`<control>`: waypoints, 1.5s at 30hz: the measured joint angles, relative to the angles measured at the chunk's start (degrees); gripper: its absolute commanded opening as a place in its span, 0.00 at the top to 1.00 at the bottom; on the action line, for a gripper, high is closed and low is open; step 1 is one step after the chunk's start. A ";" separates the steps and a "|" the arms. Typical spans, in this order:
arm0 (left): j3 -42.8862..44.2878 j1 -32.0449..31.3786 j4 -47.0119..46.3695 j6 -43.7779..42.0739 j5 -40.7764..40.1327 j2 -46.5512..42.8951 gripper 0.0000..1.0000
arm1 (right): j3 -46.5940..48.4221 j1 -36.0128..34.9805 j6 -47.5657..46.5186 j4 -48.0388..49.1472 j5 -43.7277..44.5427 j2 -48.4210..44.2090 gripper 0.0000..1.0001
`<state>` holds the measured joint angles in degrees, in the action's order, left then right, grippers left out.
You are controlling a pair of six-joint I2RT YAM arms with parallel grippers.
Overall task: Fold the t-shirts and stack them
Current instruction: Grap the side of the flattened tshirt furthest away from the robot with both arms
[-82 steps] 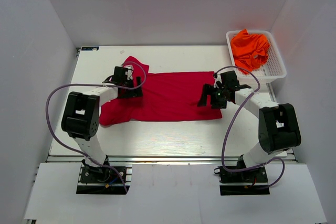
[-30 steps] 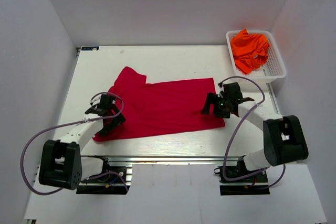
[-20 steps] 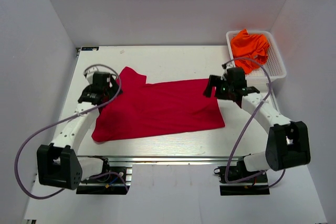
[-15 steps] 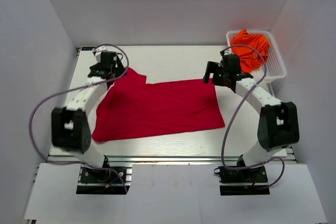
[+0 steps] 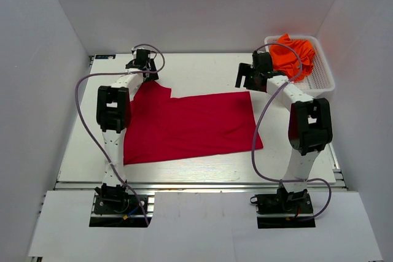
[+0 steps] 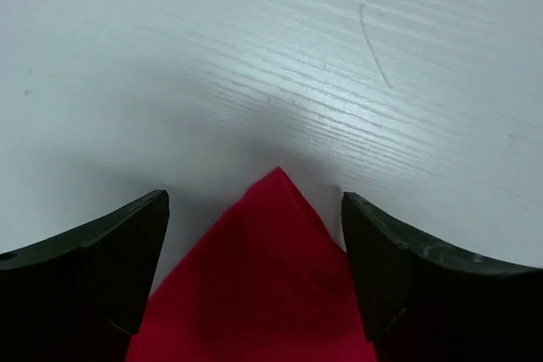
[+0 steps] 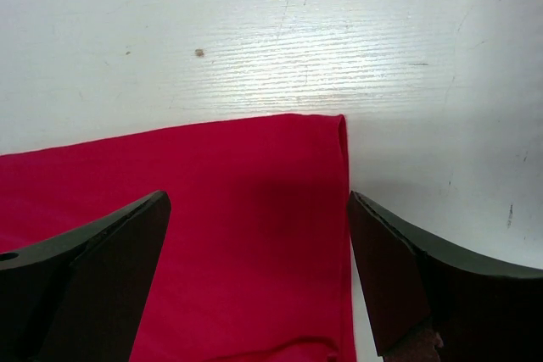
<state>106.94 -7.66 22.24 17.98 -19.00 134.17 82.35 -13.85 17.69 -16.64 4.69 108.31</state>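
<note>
Crimson t-shirt (image 5: 190,124) lay flat on the table (image 5: 202,69), its far edge reaching up to both of my grippers and the rest trailing back from my fingertips toward my bases.

At my left gripper (image 6: 254,201) the fingers were spread wide and held nothing. A pointed tip of red cloth sat between them, a little nearer the right finger. My right gripper (image 7: 254,201) was spread too and also empty, with the shirt's squared far corner between the fingers and its side edge just inside the right one.

I judged the step to be taking these two far corners for the next fold. To do it well, I would come down straight, close on cloth close behind each tip, and lift both sides evenly so the edge stayed straight.

My wrist cameras showed how each corner sat between my fingers, which the overhead view hid behind my wrists. Only the overhead view showed the whole shirt, and the orange t-shirts (image 5: 293,53) heaped in the white basket (image 5: 324,83) beyond my right fingers. No view settled whether my fingertips touched the table.
</note>
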 measured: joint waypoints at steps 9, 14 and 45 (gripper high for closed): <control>1.97 0.46 -3.30 -3.54 4.74 3.34 0.58 | 2.05 0.07 -0.22 -1.49 2.32 3.56 0.10; 1.97 0.44 -4.09 -5.03 8.02 3.41 1.00 | 7.50 0.11 -0.02 -3.13 4.33 8.46 0.10; -19.91 0.44 -9.68 -7.15 10.64 -16.04 1.00 | 9.42 0.55 2.69 -2.38 9.27 16.09 1.00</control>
<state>87.02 -7.22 12.56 10.83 -8.36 118.13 91.77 -13.30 20.38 -19.03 13.96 124.40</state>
